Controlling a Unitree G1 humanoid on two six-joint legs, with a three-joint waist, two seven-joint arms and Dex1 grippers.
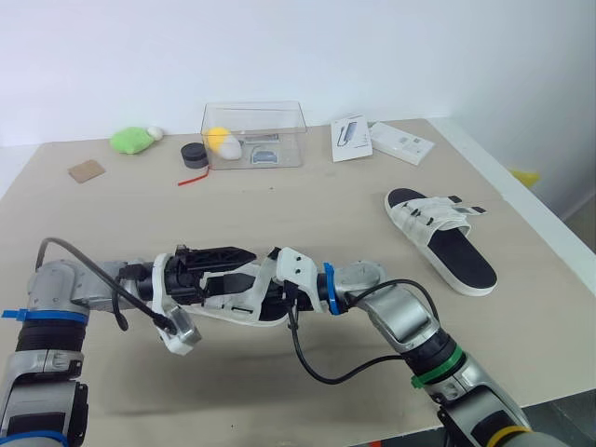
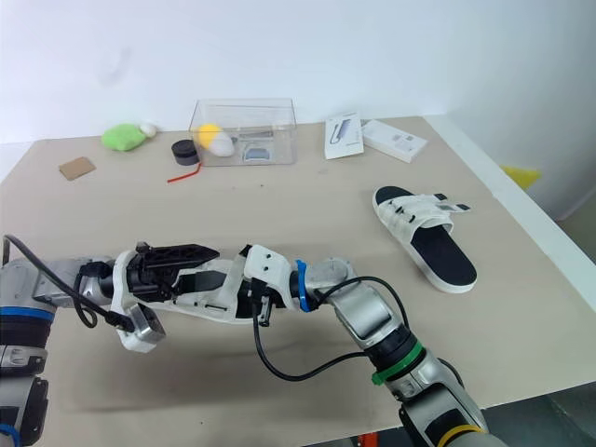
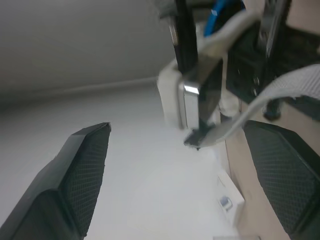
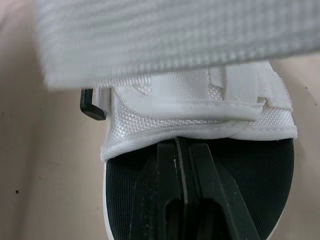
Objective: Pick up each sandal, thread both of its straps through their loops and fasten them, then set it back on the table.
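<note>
near the front of the counter, the left gripper had its jaws spread wide. a loose strap with a dark tip hung in the gap between them, and neither finger touched it. just to the right, the first sandal sat low between the two arms; whether its sole rested on the counter could not be told. the right gripper had its jaws pressed together, their tips over the dark footbed at the edge of the white upper. whether they pinched any fabric could not be told. well apart to the right, the second sandal lay flat on the counter, sole down. its straps crossed the upper, with dark tips poking out toward the far side, too small to show whether they were fastened. as a judgement, the task looked only partly done. at least one strap of the first sandal was unthreaded, so threading, fastening and setting it down remained. the second sandal possibly needed the same.
</note>
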